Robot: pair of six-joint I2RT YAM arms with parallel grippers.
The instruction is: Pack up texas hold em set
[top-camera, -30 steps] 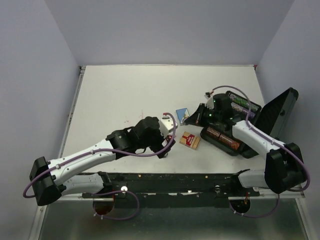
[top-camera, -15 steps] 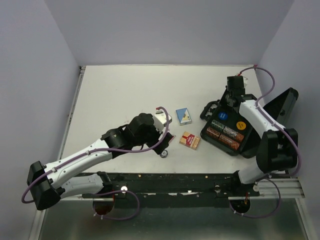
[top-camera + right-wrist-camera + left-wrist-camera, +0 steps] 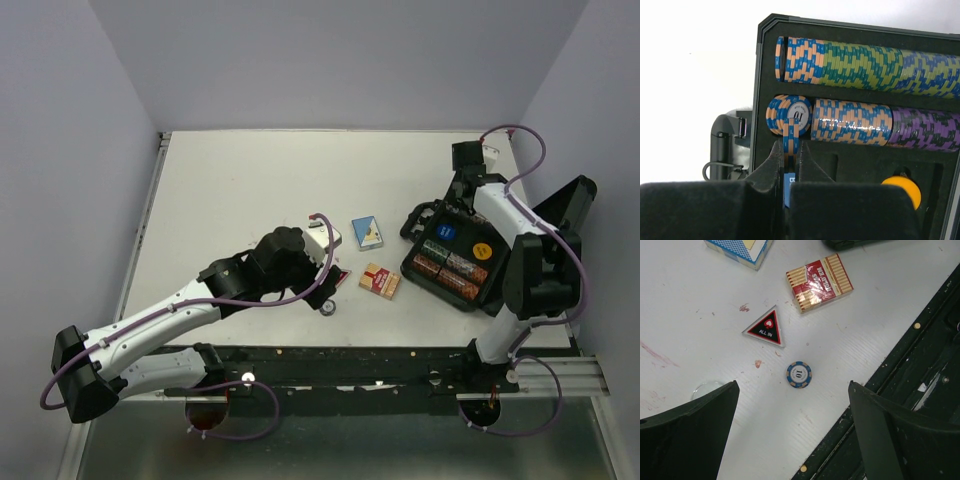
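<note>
The black hinged case [image 3: 424,271] lies open at the right, its lid [image 3: 565,212] standing up behind it. Chip rows [image 3: 865,62], an orange marker [image 3: 902,192] and a blue marker [image 3: 788,192] sit inside. My right gripper [image 3: 791,145] hangs over the case's far end, shut on two blue-and-orange chips [image 3: 791,132] held edge-on beside the second row. My left gripper [image 3: 792,385] is open above a loose blue chip [image 3: 799,375]. Close by lie the triangular red-black marker [image 3: 766,328], a clear marker [image 3: 706,388], the red card box [image 3: 819,282] and the blue card box [image 3: 740,249].
A black rail [image 3: 350,365] runs along the table's near edge, just right of the loose chip in the left wrist view. The table's white walls rise at the back and sides. Faint red stains [image 3: 655,352] mark the table top.
My right arm has swung from beside the blue card box back over the far end of the case, still shut. My left arm has barely moved, still open.
</note>
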